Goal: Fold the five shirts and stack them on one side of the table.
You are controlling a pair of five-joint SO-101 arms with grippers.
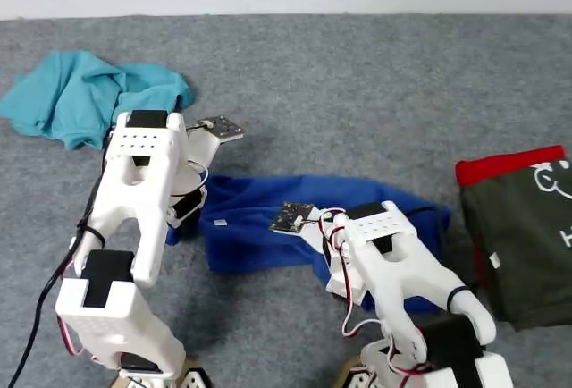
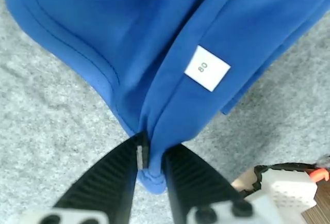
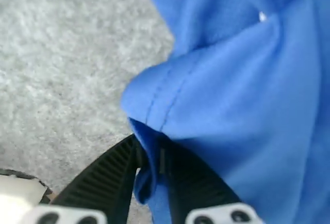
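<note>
Blue shirt [image 1: 255, 231] pinched in both arms' jaws.

The blue shirt [image 2: 154, 53] is soft matt cloth, the table [image 1: 357, 93] has a rough grey felt cover, and the left gripper [image 2: 153, 154] has ribbed black fingers [image 2: 105, 182] of matt plastic.

Blue shirt [image 1: 259, 227] lies bunched mid-table, teal shirt [image 1: 80, 93] crumpled far-left, dark shirt [image 1: 527, 245] folded right.
</note>
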